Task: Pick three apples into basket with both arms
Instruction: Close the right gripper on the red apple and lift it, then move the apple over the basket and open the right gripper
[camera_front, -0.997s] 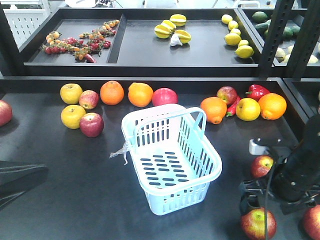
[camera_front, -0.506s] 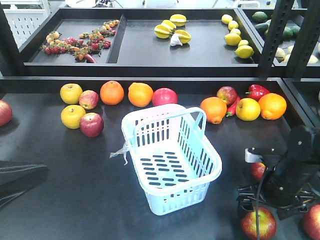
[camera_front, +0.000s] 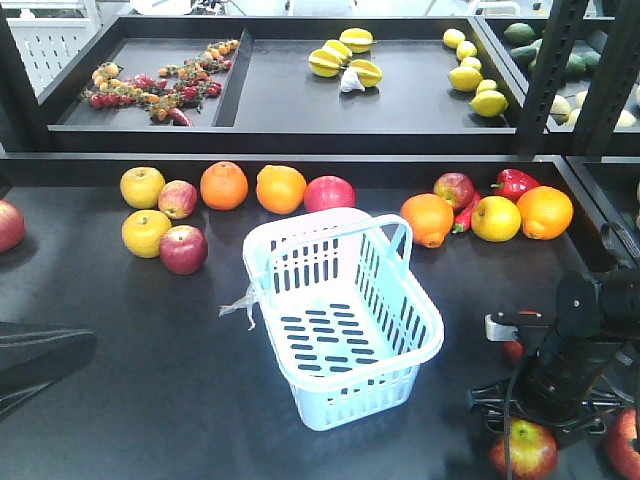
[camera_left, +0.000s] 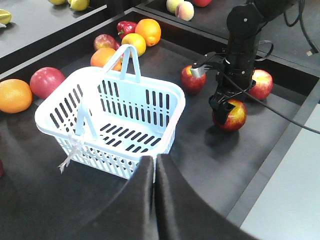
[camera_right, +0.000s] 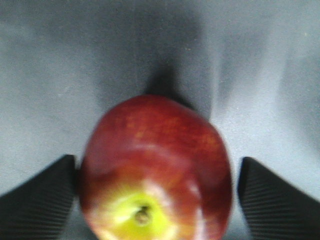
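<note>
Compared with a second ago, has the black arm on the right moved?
Yes. Measured against the basket, the right gripper has mostly moved down, staying beside its near end, over the front apple.

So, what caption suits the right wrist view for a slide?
Open right hand straddles a red apple on the dark table.

Front cam is sitting up high, looking down across the tabletop (camera_front: 130, 400) toward the shelf (camera_front: 280, 95) at the back, and it's taking in the whole basket (camera_front: 345, 320). Left wrist cam is peering over its own left hand (camera_left: 154, 161) from the left end at mid range, facing across to the right. It's catching that same basket plus the right hand (camera_left: 221, 104) over an apple (camera_left: 230, 114). Right wrist cam is staring straight down, super close, with an apple filling the frame between its fingers (camera_right: 272, 200).
</note>
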